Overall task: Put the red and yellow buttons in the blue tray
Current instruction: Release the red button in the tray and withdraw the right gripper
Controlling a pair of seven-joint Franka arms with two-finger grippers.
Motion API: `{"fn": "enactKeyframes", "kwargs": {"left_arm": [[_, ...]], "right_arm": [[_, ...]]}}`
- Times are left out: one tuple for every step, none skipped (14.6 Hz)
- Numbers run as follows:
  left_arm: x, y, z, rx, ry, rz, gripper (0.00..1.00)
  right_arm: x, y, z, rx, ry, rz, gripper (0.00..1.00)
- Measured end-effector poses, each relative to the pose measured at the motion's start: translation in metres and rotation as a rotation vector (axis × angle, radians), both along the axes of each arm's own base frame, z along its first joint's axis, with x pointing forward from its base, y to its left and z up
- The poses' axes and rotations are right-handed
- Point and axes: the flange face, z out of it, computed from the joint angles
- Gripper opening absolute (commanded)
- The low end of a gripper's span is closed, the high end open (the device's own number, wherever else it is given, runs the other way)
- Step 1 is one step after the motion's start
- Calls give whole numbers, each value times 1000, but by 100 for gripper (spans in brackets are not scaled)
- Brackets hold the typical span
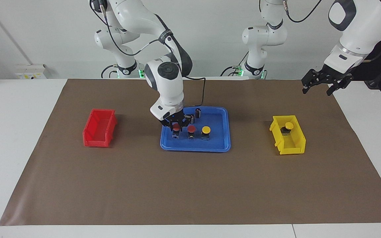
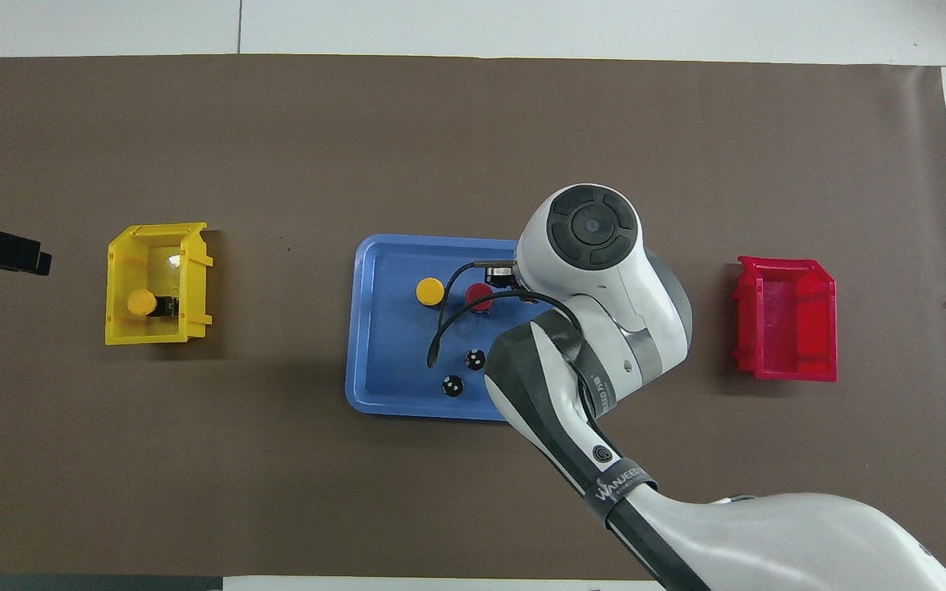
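The blue tray (image 1: 217, 140) lies mid-table and also shows in the overhead view (image 2: 383, 361). In it stand two red buttons (image 1: 176, 127) (image 1: 191, 129) and a yellow button (image 1: 206, 129) in a row. My right gripper (image 1: 176, 125) is low in the tray, partly closed and holding, with a finger on each side of the red button nearest the right arm's end. From above I see the yellow button (image 2: 429, 290) and one red button (image 2: 479, 295); the arm hides the other. The second yellow button (image 1: 288, 125) sits in the yellow bin (image 1: 293, 145). My left gripper (image 1: 326, 84) is moving, open and raised.
Two dark capless cylinders (image 2: 475, 359) (image 2: 452, 386) stand in the tray nearer to the robots than the buttons. A red bin (image 1: 98, 129) with nothing in it sits toward the right arm's end. A brown mat (image 1: 190, 185) covers the table.
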Motion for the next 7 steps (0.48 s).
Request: {"fn": "enactKeyframes", "kwargs": {"left_arm": [[1,-3,-7,-1,-21,9,89],[1,-6,-18,-3,-38,20,84],[0,-8,-31,-5,-49,37,82],[-2,-8,-44,-6,-50,52,80],[-4,-7,-57,-5,-40,63,79],[-5,-6,-68,-4,-28,69,79],[-7,-4,-78,-4,-16,72,79]], "right_arm": [[-1,-2,-3,-2,3,11,30],[-2,-4,-6,-3,5,30,30],[-4,-5,-11,-4,7,46,32],[-6,-6,-16,-7,12,54,45],[-8,-7,-20,-9,16,59,69],[-9,-8,-22,-10,18,63,84],[-9,-8,-23,-11,19,63,99]]}}
